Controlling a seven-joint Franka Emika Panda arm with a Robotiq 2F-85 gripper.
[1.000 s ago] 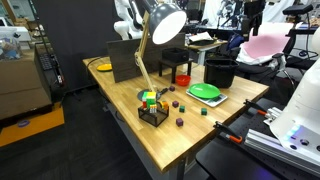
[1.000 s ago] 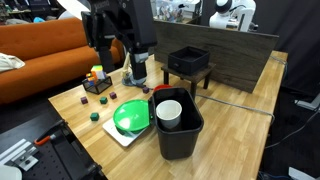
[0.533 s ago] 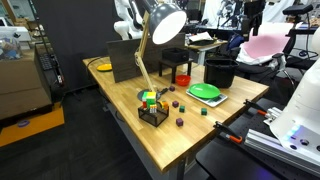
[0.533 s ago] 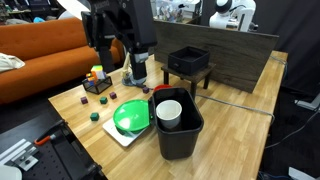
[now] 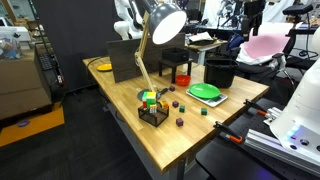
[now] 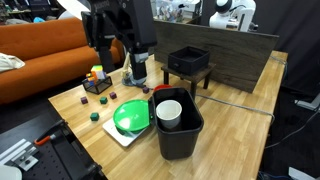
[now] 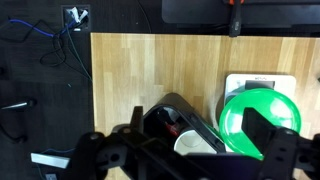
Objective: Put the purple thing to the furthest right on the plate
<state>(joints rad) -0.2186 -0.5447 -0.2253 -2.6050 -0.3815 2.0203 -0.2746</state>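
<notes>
The bright green plate (image 7: 258,122) lies on a white board next to the black bucket (image 7: 168,112); it shows in both exterior views (image 5: 205,91) (image 6: 131,116). Small purple blocks (image 5: 180,122) (image 6: 80,99) lie loose on the wooden table, apart from the plate. My gripper (image 7: 195,128) hangs high above the bucket and the plate's edge. Its two dark fingers are spread wide, with nothing between them. The purple blocks do not show in the wrist view.
A white cup (image 6: 169,110) stands inside the bucket. A red cup (image 5: 182,78), a black box (image 6: 188,62), a desk lamp (image 5: 163,22), a holder of coloured blocks (image 5: 152,108) and a green block (image 6: 95,116) also stand on the table (image 7: 130,70).
</notes>
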